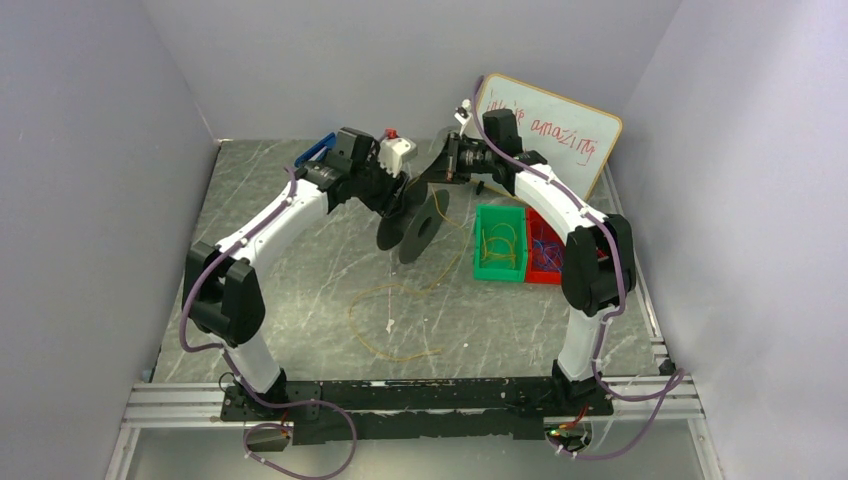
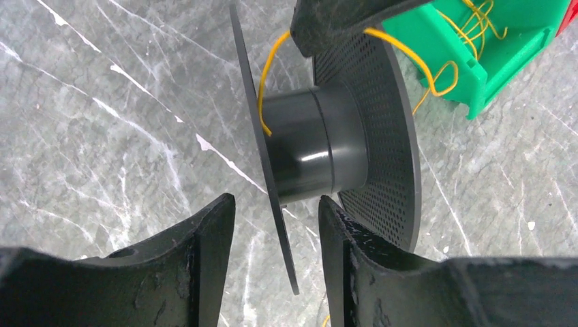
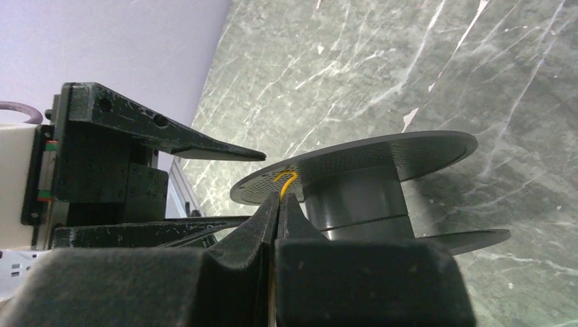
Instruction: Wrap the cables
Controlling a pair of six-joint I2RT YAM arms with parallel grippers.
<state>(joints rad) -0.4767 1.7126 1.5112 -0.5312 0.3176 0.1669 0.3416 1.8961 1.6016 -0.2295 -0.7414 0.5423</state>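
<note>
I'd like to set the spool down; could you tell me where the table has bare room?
Bare tabletop lies between the left arm and the loose cable, and nearer than the green bin. Crowded around the spool.

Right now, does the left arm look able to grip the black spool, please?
Probably yes: the left fingers stand open either side of the thin flange of the black spool, with nothing between them and it; the right fingers only pinch the cable.
</note>
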